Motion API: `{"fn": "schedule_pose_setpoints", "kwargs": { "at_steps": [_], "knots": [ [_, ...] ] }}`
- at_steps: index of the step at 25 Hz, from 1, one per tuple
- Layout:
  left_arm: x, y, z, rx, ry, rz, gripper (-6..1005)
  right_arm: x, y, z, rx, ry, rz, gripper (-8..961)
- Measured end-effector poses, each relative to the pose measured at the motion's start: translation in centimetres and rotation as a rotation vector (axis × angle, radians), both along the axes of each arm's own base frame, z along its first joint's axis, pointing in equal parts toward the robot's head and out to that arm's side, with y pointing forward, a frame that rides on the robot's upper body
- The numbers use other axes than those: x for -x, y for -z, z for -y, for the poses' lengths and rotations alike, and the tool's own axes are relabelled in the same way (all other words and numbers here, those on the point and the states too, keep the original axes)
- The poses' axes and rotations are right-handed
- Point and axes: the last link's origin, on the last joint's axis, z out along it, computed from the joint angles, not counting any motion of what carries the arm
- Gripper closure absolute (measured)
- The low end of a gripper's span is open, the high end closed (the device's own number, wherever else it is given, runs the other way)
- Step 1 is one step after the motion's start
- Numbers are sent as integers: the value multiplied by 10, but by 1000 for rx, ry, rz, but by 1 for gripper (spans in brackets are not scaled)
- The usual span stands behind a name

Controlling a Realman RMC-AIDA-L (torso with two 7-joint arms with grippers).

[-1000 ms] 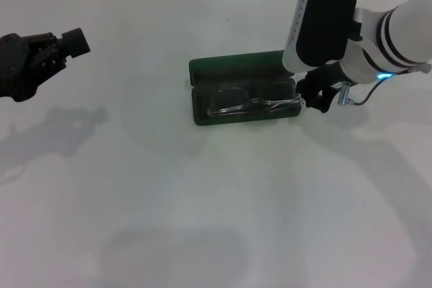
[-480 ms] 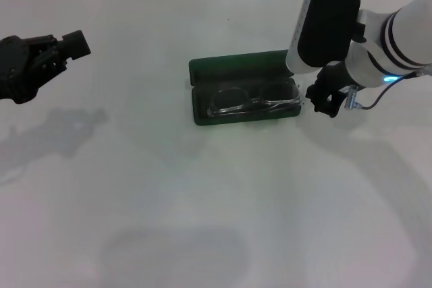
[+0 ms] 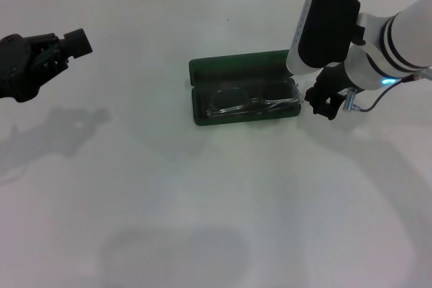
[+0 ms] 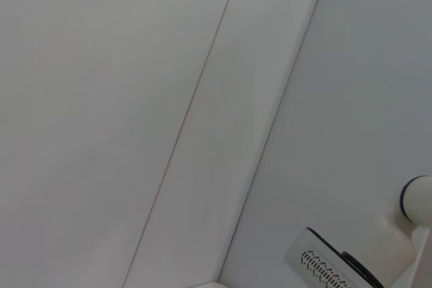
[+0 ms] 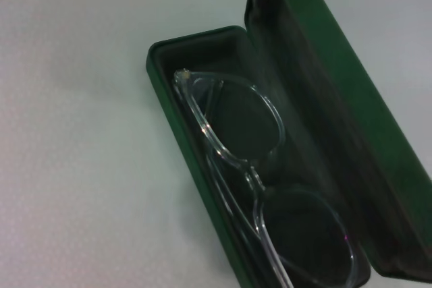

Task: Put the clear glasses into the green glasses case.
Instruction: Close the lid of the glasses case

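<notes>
The green glasses case point(image 3: 237, 69) lies open at the table's middle back, its lid standing up behind the tray. Inside the tray rest the clear glasses point(image 3: 251, 103), lenses side by side along its length. My right gripper point(image 3: 322, 101) hangs just off the case's right end, a small gap away from it. The right wrist view looks down into the case point(image 5: 317, 59) with the glasses point(image 5: 233, 129) lying against its near wall; none of that arm's fingers show there. My left gripper point(image 3: 42, 58) is parked far out at the left, away from everything.
White table point(image 3: 202, 200) all around the case. A tiled wall edge runs along the back. The left wrist view shows only pale wall panels and a white part of the robot point(image 4: 378, 251).
My right gripper has drawn slightly to the right, away from the case's end. The glasses stay in the case. The left arm has not moved.
</notes>
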Motion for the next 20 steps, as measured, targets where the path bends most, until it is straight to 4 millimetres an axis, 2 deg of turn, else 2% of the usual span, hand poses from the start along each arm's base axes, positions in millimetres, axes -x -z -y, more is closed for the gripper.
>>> {"fn": "schedule_pose_setpoints", "kwargs": {
  "at_steps": [20],
  "knots": [
    [0,0,0,-1,-1,0,950,3,3,-3,13,-18,-21,943]
  ]
}}
